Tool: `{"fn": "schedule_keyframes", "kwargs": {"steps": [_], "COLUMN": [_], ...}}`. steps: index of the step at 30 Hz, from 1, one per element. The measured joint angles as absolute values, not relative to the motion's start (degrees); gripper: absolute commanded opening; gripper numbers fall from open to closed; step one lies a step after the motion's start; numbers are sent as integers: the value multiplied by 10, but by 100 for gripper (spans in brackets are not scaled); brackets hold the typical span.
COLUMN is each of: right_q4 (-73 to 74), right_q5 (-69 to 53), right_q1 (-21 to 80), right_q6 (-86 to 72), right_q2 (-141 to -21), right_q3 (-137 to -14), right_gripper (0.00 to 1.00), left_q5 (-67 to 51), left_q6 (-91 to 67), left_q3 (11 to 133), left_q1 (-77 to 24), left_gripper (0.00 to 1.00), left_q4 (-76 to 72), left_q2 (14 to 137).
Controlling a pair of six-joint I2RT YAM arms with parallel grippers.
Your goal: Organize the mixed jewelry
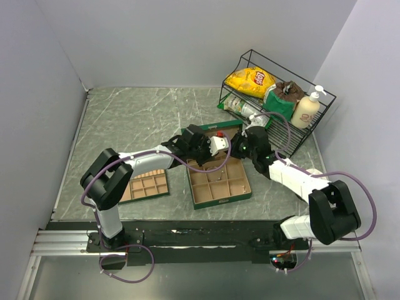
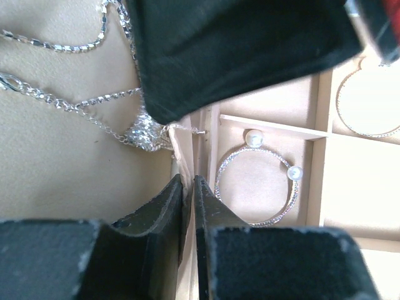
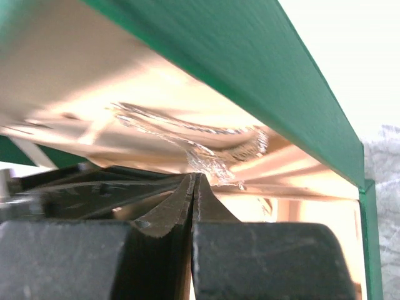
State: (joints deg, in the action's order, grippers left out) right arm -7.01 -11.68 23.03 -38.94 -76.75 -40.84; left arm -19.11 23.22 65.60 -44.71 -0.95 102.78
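The mixed jewelry lies in tan compartments of a green box (image 3: 262,69). In the left wrist view there are fine silvery chains (image 2: 59,47), a sparkling pendant (image 2: 147,134), a bangle with two pearls (image 2: 256,184) and a thin hoop (image 2: 369,103). My left gripper (image 2: 187,178) is shut on the tan lining edge (image 2: 184,150) between the open lid and the compartments. My right gripper (image 3: 195,175) is shut, its tips on the glittering pendant (image 3: 212,164) and its chain. From the top both grippers meet over the back half of the green box (image 1: 206,129) and hide its contents.
The other half of the same green box (image 1: 222,199), with tan compartments, lies in front, and a flat tan divided tray (image 1: 147,186) lies to its left. A black wire rack (image 1: 325,97) at the back right holds a chip bag (image 1: 250,80) and a soap bottle (image 1: 306,109).
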Motion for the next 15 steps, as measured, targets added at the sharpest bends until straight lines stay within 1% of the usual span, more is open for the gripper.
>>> {"fn": "schedule_keyframes", "kwargs": {"steps": [8,9,10,11,12,13,14,15], "right_q4": [-68,-68,-68,-68,-68,-68,-69,-69], "right_q5": [-114,-114,-114,-114,-114,-114,-114,-114], "right_q1": [230,230,230,230,230,230,230,230], "right_q6": [-383,-382,-379,-379,-375,-373,-370,-367], "right_q2": [-762,-762,-762,-762,-762,-761,-759,-754], "right_q3": [-429,-429,-429,-429,-428,-426,-423,-417], "right_gripper": [1,17,22,25,30,33,35,36], "left_q5": [-191,-191,-191,-191,-191,-192,-192,-192], "left_q6": [232,232,232,232,232,232,232,232], "left_q3": [656,657,658,659,660,660,662,663], "left_q1": [-447,-447,-447,-447,-447,-447,-447,-447], "left_gripper": [17,17,17,17,17,17,17,17], "left_q4": [-10,-9,-9,-7,-5,-4,-2,0], "left_q2": [1030,1030,1030,1030,1030,1030,1030,1030]}}
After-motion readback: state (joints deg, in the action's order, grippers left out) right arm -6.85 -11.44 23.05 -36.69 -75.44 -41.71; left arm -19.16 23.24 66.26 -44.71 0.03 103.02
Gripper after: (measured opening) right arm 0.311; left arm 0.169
